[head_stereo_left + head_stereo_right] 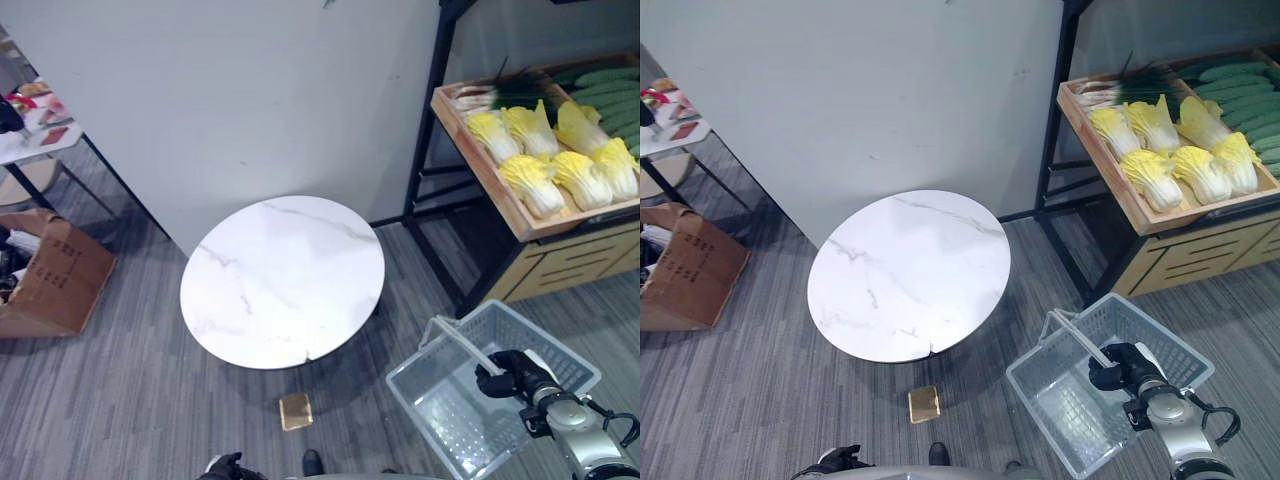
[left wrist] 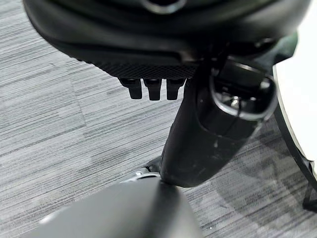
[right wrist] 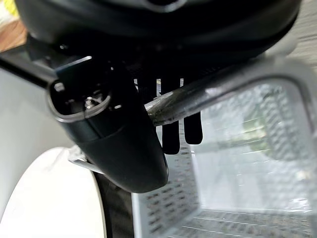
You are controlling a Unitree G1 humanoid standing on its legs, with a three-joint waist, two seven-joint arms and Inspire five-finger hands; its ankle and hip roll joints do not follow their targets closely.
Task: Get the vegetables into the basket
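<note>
Right hand [image 1: 512,376] curled round the handle [image 1: 462,341] of the clear basket [image 1: 450,415] at near right, round white table [image 1: 283,280] to its left, cabbages [image 1: 560,165] on the far right shelf [image 1: 500,195], left hand [image 2: 153,89] with fingers open, holding nothing

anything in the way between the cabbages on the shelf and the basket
Nothing visible blocks that path. The napa cabbages lie in the open wooden tray on the rack, and the clear plastic basket hangs from the right hand over bare floor below the tray, its top open and nothing inside.
</note>
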